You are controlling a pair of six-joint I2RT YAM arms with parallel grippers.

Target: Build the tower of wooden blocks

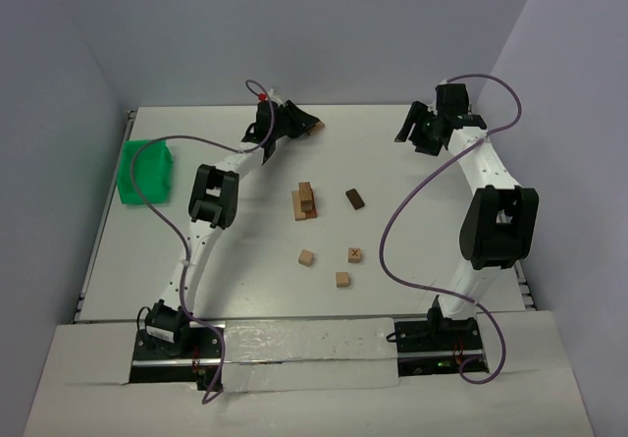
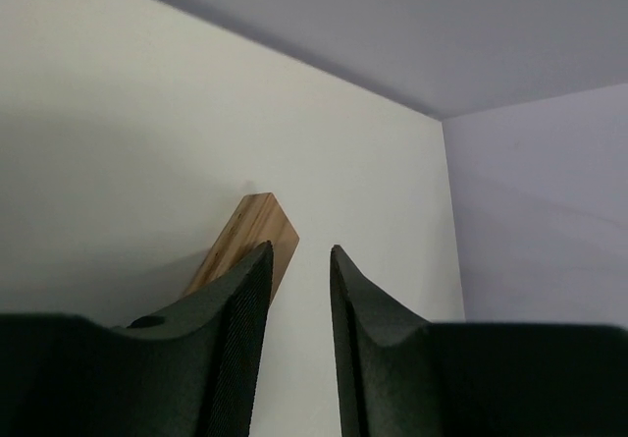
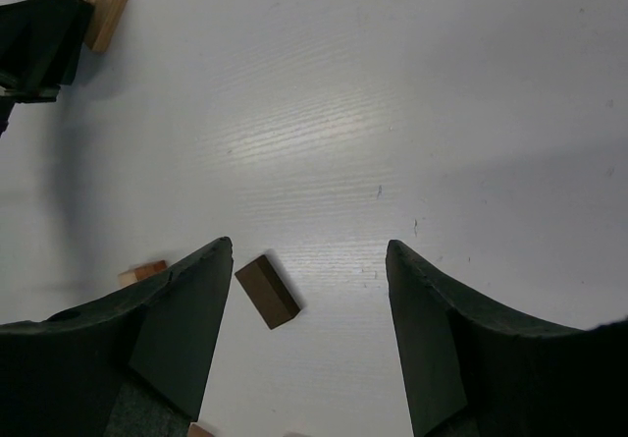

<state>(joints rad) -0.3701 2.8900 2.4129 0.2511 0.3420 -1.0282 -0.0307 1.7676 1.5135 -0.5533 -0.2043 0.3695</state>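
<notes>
Tower (image 1: pixel 306 201) partly stacked. Four wood blocks (image 1: pixel 307 257) left loose; fifth block (image 2: pixel 250 236) seen just beside left pincer (image 2: pixel 301 252), narrowly parted, empty. Right pincer (image 3: pixel 309 250) spread wide, empty.

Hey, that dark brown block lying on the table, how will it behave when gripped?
The dark brown block looks like solid wood, so probably rigid. Its flat faces suggest it would slide, not roll. It is small beside the right gripper, so likely light.
</notes>
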